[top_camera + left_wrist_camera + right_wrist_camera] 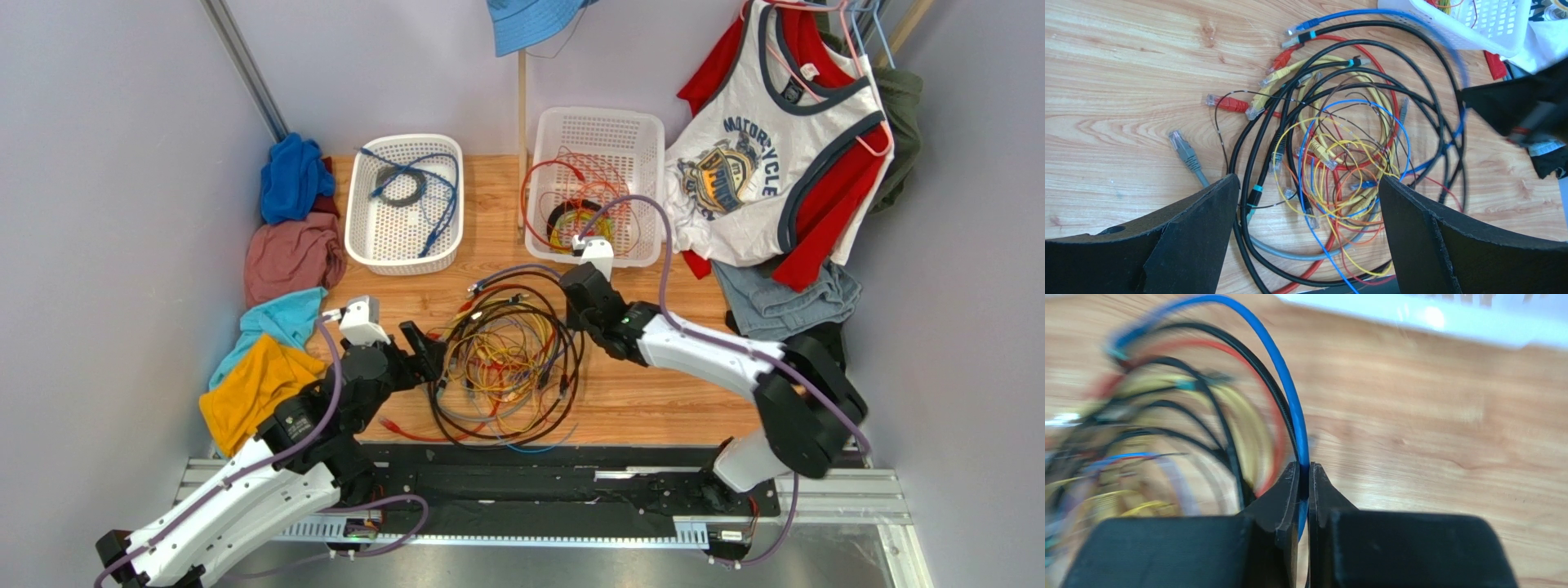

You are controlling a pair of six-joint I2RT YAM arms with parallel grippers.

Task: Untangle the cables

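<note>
The wooden table [662,410] is carrying the whole scene, with heaps of clothing [288,257] lying along its left edge and more garments hanging at the far right. Two white baskets are standing at the far side. The left basket [405,140] is holding a blue lead and a small dark ring coil, while the right basket [595,113] is holding a coil with loose red, orange and yellow wires. Between the baskets and the arm bases, the cables [509,355] are lying on the bare wood as one overlapping nest of black, yellow, red, orange and blue loops. The left gripper [429,361] is hovering at the nest's left side with its jaws spread wide and nothing between them; in its wrist view the loops are showing through the gap. The right gripper [1304,478] is working at the nest's far right edge with its jaws pressed together on the blue cable [1290,386], which is arching up and away from the fingertips beside a black strand and a red one. Its wrist view is blurred, so finer crossings there cannot be told. At the smallest scale, a grey plug [1183,150] and a red plug [1229,103] are poking out of the heap—ends that are free, though their runs are crossing many others. Judged from this layout, the task is at an early-to-middle stage: a few leads are sitting in the baskets, one blue strand is being gripped, and the bulk of the nest is not yet separated.
</note>
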